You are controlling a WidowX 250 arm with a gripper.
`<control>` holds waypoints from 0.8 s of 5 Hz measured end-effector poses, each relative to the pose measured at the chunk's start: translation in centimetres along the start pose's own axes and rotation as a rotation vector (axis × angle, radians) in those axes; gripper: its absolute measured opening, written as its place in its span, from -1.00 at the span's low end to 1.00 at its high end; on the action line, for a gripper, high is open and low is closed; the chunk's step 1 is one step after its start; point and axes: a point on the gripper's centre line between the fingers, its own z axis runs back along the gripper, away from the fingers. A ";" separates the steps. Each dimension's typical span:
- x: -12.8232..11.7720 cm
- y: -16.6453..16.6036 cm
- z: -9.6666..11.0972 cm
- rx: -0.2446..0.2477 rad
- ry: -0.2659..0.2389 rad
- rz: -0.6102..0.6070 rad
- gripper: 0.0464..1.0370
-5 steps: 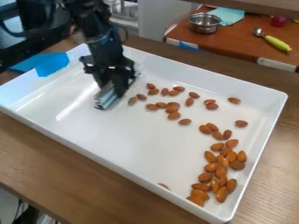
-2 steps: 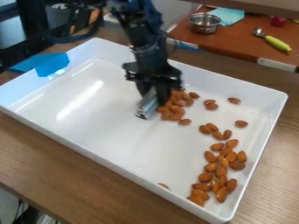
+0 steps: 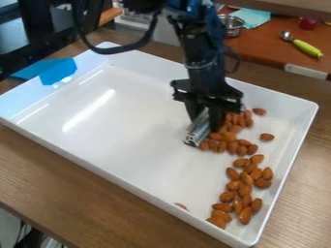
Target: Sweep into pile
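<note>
Over the right half of the white tray (image 3: pixel 116 166), the black gripper (image 3: pixel 207 114) points down, shut on a silver metal bar (image 3: pixel 199 129) that rests low at the tray floor. Almonds (image 3: pixel 223 140) are bunched against the bar's right side, some partly hidden behind the gripper. Another dense group of almonds (image 3: pixel 244 189) runs down to the tray's lower right corner. Two single almonds lie nearer the right wall, one of them the almond (image 3: pixel 267 137). One more almond (image 3: pixel 182 206) is by the front wall.
The tray's raised walls surround the work area. Blue tape (image 3: pixel 57 71) covers part of its left wall. Behind, on a brown table, are a metal pot (image 3: pixel 231 26), a teal cloth (image 3: pixel 251 18) and a spoon with a green handle (image 3: pixel 306 48).
The gripper and bar have moved right across the tray from the upper left. The upper almonds, scattered before, have been pushed right and bunched together close to the lower group.
</note>
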 end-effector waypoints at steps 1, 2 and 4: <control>-0.2 -1.2 -0.2 0.032 0.011 -0.066 -0.33; -0.4 -2.4 -0.4 0.051 0.006 -0.132 -0.33; -1.8 -4.7 -0.4 0.046 0.000 -0.218 -0.33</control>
